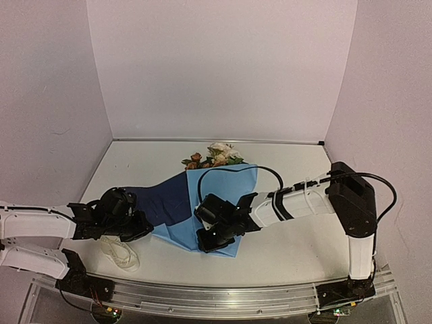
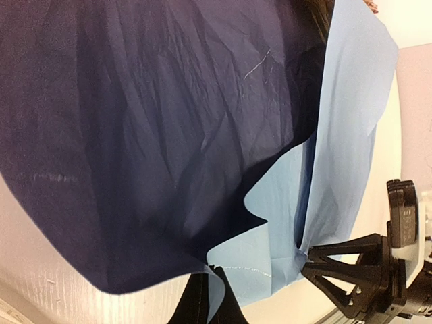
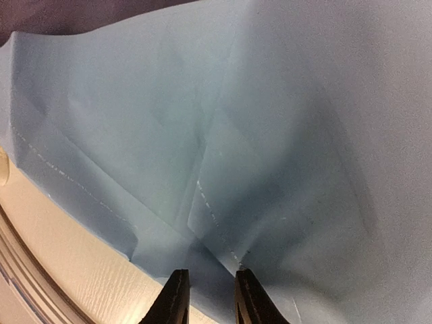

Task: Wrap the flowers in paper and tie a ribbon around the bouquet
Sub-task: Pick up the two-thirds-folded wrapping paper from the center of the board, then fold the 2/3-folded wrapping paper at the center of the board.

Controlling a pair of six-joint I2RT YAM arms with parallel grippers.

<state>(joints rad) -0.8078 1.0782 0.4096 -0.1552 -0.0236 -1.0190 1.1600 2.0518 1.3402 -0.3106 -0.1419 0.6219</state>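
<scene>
No lettering, label, brand, number or sign can be read on the paper or elsewhere

Robotics lab test booth: a white tabletop boxed in by plain pale walls, two white-and-black robot arms, left and right, bolted to an aluminium rail, with a loose black cable.

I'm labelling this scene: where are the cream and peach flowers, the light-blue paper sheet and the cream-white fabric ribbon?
cream and peach flowers (image 1: 214,156): top view, on the blooms.
light-blue paper sheet (image 1: 231,183): top view, on its pale flap.
cream-white fabric ribbon (image 1: 122,254): top view, on its bunched heap.
</scene>
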